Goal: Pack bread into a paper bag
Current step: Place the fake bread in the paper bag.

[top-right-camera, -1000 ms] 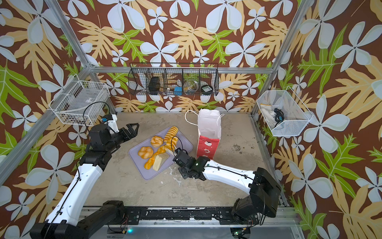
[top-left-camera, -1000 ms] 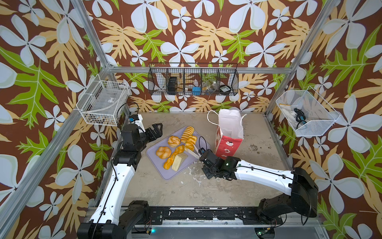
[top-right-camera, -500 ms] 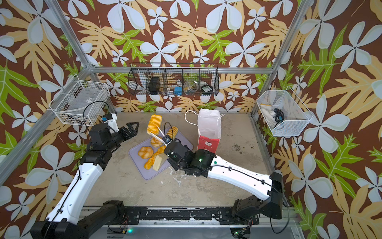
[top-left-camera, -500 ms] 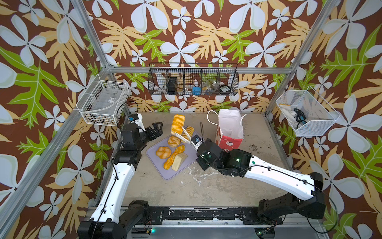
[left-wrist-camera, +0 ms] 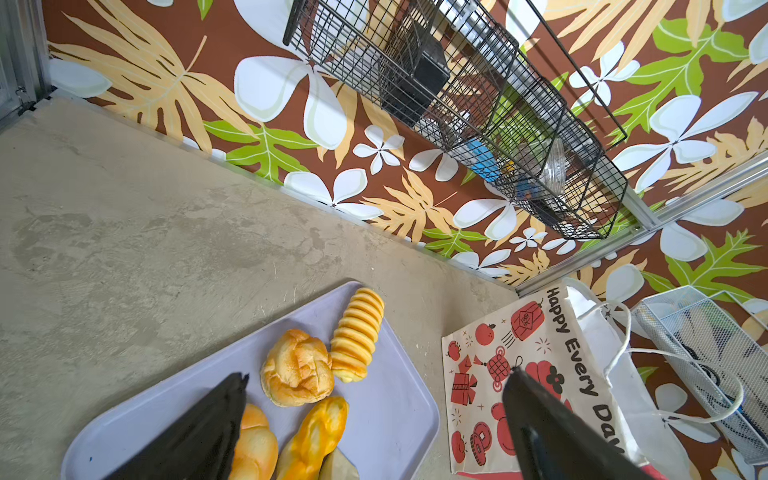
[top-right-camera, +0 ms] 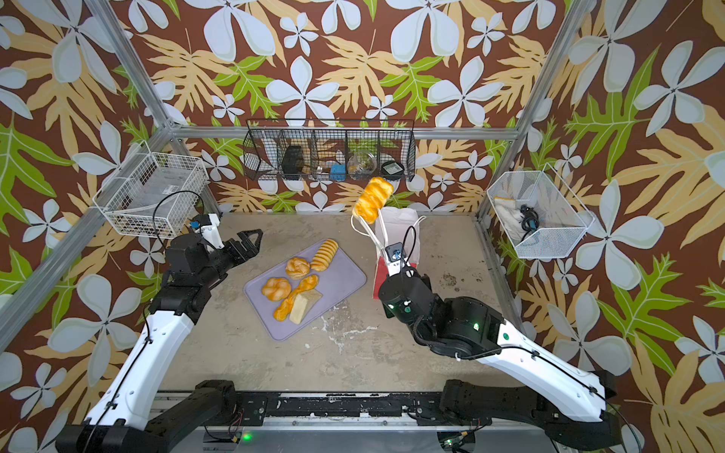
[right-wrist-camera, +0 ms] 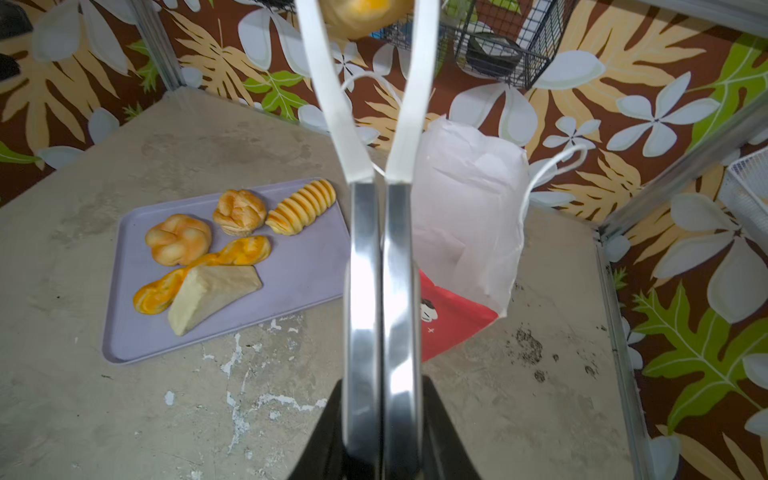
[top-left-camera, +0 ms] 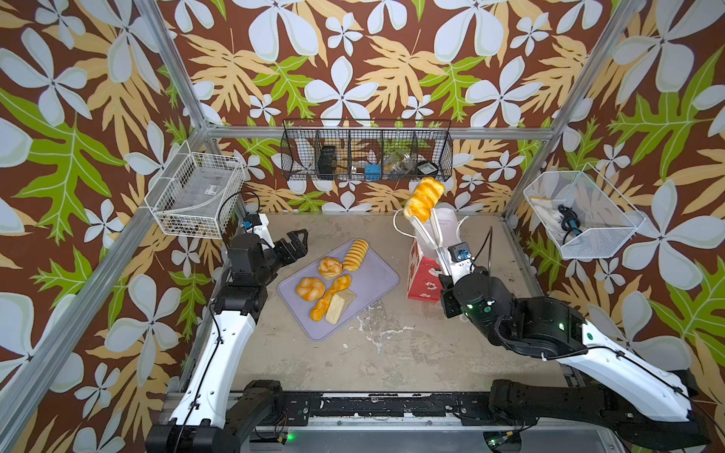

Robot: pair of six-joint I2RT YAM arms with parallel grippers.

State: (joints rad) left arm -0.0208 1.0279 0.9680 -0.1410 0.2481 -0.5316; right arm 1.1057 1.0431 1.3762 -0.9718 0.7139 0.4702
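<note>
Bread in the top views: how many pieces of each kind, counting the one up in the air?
Round knotted golden buns: 2
Ridged oval golden rolls: 2, one in metal tongs
Long twisted orange braid: 1
Pale yellowish flat slice: 1
Total: 6

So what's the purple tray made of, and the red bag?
The tray looks like matte plastic, maybe silicone: smooth, dull, with a rounded rim. The bag looks like paper: crinkled white inside, crisp folded edges, printed red outside.

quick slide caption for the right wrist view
Right gripper squeezes tongs holding a ridged roll lifted near the paper bag; five bread pieces wait on the lavender tray.
</note>
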